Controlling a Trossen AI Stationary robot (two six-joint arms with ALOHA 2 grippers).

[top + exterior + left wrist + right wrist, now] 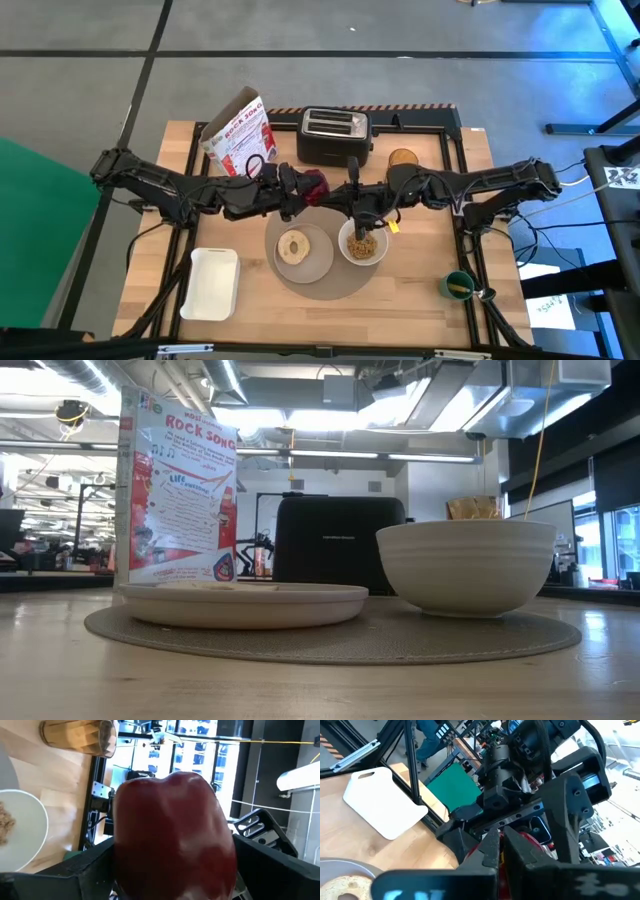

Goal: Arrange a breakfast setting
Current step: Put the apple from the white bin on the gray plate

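Observation:
My left gripper (303, 190) reaches in from the table's left and is opening around a small red apple (316, 185), held in the air behind the grey placemat (325, 285). The apple fills the left wrist view (172, 835). My right gripper (357, 208) is shut at the apple's right side. The bowl holds cereal and stands on the placemat's right part. The small white plate (312, 262) lies on the mat's left part, with the tan bagel ring (293, 247) lying flat on it. A spoon shows in the green cup. My left gripper opens with the apple between its two fingers (92, 867), one on each side of the apple's body (125, 870). The fingers come in level from the table's left. The apple is lifted clear of the table.
A black toaster (336, 135) and a red-and-white printed box (238, 135) stand at the back. A brown ribbed cup (403, 158) stands right of the toaster. A white tray (212, 283) lies front left and a green cup (458, 285) front right.

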